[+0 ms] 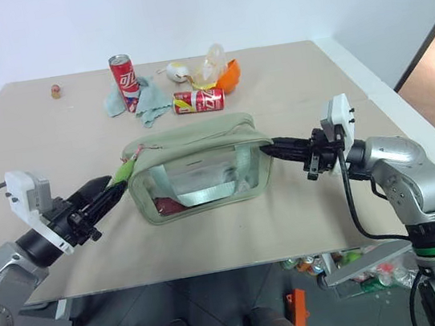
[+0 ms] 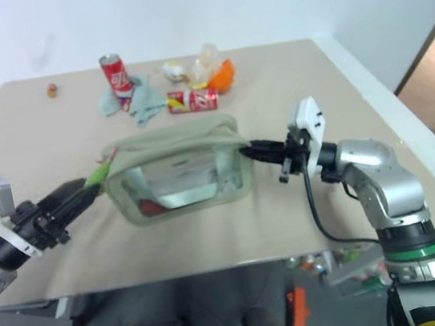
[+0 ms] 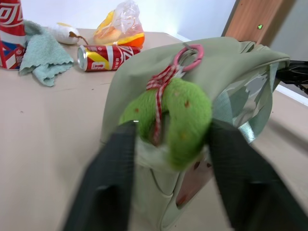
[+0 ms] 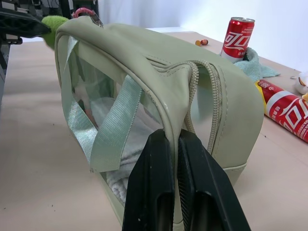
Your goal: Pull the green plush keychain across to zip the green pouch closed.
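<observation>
Black fingers of the right tool sit pressed together on the seam at the green pouch's right end, pinching the fabric and bracing the bag on the table. At the opposite end, the left tool has its two fingers either side of the green plush keychain, narrowed around the plush though I cannot tell whether they clamp it yet. That keychain hangs by its red-and-white cord from a pink ring at the pouch's left end, so the slider looks to be at its starting end. From the right wrist view the zipper track near the right end shows its teeth parted, so by my judgement the pull has not begun: anchoring and reaching are done, and the whole sweep towards the right tool is left.
</observation>
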`<action>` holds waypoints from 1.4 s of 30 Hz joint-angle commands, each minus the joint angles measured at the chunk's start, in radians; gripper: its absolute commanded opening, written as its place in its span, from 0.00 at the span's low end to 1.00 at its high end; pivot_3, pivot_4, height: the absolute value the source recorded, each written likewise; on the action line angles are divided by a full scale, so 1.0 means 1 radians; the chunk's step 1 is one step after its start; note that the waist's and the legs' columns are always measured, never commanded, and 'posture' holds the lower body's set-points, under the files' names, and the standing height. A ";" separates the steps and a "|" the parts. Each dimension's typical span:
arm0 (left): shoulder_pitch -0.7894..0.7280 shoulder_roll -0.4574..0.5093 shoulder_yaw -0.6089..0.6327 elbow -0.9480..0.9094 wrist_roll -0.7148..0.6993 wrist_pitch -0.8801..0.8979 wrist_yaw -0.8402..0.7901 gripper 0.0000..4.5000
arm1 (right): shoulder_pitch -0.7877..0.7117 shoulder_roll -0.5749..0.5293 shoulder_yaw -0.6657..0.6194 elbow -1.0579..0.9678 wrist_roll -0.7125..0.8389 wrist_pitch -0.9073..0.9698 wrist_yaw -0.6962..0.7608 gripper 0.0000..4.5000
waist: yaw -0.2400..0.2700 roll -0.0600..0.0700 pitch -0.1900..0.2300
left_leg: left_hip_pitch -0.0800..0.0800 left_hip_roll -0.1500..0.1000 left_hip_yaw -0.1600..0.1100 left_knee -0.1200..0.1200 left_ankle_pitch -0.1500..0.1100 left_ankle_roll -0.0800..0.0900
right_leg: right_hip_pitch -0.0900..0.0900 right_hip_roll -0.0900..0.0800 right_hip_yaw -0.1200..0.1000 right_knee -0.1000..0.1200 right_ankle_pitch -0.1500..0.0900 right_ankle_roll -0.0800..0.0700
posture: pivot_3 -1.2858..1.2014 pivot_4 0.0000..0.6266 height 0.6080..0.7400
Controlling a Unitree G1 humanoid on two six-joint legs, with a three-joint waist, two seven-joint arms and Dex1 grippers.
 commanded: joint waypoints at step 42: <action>-0.390 0.198 -0.151 0.029 0.133 0.085 -0.232 0.88 | 0.008 -0.023 -0.044 -0.023 -0.021 -0.049 0.000 0.00 | -0.002 0.000 0.001 | -0.002 -0.002 -0.001 0.000 0.000 0.001 | 0.000 -0.001 0.000 0.000 -0.001 0.003 | 0.52 0.24 1.00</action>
